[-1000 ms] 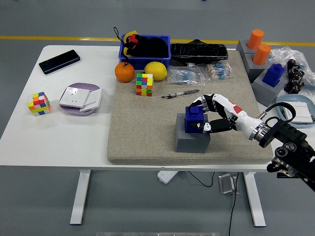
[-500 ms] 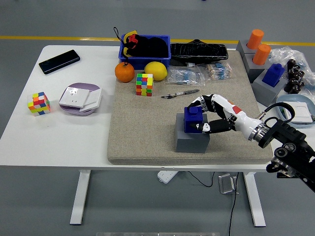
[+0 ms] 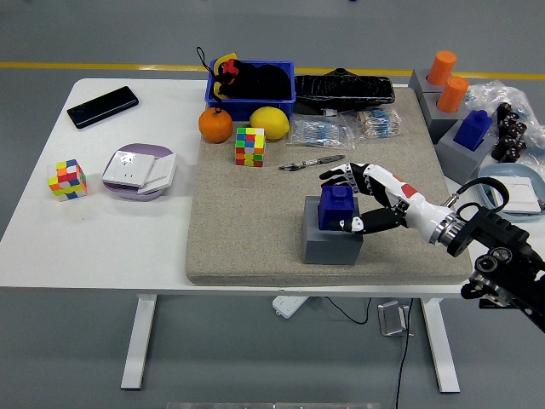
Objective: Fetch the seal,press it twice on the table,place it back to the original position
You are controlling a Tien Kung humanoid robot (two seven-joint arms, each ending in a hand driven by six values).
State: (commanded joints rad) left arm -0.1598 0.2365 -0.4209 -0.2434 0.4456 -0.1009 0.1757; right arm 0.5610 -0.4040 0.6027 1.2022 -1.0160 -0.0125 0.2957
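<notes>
Seal (image 3: 335, 207), blue, seated upright in the grey holder (image 3: 331, 243) on the beige mat (image 3: 255, 221); right hand (image 3: 362, 198) hovers just beside it, fingers (image 3: 336, 175) spread above the top, thumb near its side, grasping nothing

Grey floor (image 3: 102, 358) all round, smooth, evenly lit, no hard shadows. Yellow floor line (image 3: 102, 65) running left-right beyond worktop's far edge. White worktop (image 3: 94, 247) with rounded corners, on white metal legs (image 3: 140, 341), flat feet on floor. Beige felt mat (image 3: 255, 230) covering worktop's right part, reaching its near edge. Under worktop: white power strip (image 3: 290, 305), black cable (image 3: 358, 317) trailing right from it, small grey bracket (image 3: 392, 318) beside right leg. No walls or windows visible.
</notes>
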